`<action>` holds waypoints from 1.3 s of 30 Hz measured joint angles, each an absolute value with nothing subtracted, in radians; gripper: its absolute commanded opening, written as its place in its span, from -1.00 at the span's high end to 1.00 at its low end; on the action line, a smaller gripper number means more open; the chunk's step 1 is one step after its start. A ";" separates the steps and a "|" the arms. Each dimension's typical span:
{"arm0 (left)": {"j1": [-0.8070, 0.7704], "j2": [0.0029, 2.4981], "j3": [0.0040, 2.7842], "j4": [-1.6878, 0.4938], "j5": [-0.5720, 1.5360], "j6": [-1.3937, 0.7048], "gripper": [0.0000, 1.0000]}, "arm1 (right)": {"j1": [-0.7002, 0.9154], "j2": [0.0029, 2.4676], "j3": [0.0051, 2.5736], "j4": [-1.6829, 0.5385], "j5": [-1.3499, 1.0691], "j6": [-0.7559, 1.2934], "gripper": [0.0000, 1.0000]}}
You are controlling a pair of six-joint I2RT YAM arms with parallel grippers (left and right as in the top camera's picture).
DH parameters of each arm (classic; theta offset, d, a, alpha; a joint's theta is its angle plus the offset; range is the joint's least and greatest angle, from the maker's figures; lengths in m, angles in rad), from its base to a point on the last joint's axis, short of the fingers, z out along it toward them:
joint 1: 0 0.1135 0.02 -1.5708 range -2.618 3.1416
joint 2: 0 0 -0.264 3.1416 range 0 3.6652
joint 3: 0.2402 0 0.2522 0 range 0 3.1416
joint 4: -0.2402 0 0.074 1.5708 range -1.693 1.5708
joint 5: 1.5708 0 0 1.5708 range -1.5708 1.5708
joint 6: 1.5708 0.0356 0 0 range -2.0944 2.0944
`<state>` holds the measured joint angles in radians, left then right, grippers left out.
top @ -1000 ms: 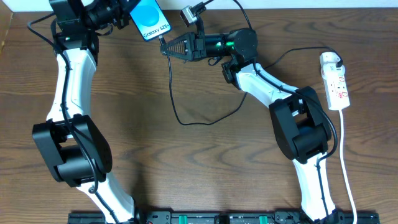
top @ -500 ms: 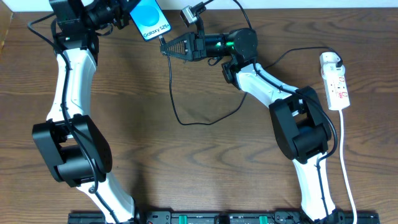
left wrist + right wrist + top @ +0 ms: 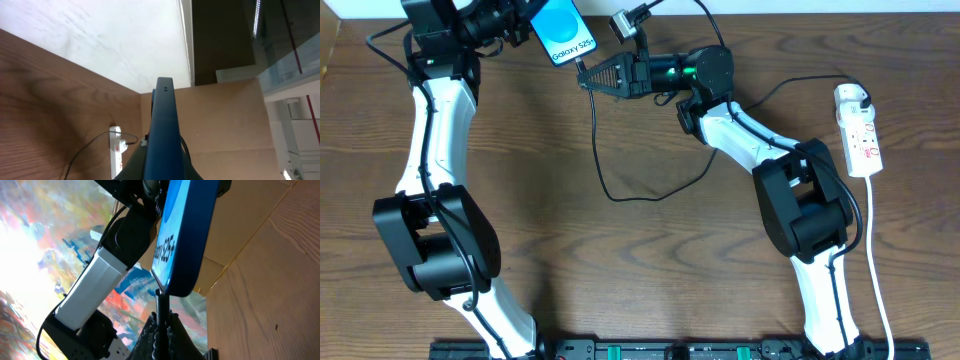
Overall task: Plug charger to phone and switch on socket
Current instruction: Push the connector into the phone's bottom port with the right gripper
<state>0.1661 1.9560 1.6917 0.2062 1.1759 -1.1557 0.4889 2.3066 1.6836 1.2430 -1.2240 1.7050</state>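
Against phone point(image 3: 563, 32) edge, charger point(image 3: 596, 130) tip, unchanged.

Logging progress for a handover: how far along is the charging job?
Done: left fingers hold the slim blue-screened phone raised; right fingers are shut on the thin black charger cable. In hand: its plug tip meets the phone's lower edge; full seating is unclear. Remaining: switching on the white power strip, which neither arm is near.

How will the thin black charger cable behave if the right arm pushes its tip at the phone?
Likely floppy: the thin black charger cable lies in a loose loop on the wooden table. Only the short stub beyond the right jaws probably pushes straight. Probably light; the slack shouldn't drag much.
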 measured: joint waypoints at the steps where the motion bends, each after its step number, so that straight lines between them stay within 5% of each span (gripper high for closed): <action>1: 0.166 1.956 1.692 0.206 1.177 -1.156 0.85 | 0.489 2.307 1.684 1.243 -1.224 1.705 0.98; 39: 0.151 1.956 1.692 0.214 1.217 -1.095 0.85 | 0.496 2.307 1.684 1.242 -1.235 1.704 0.98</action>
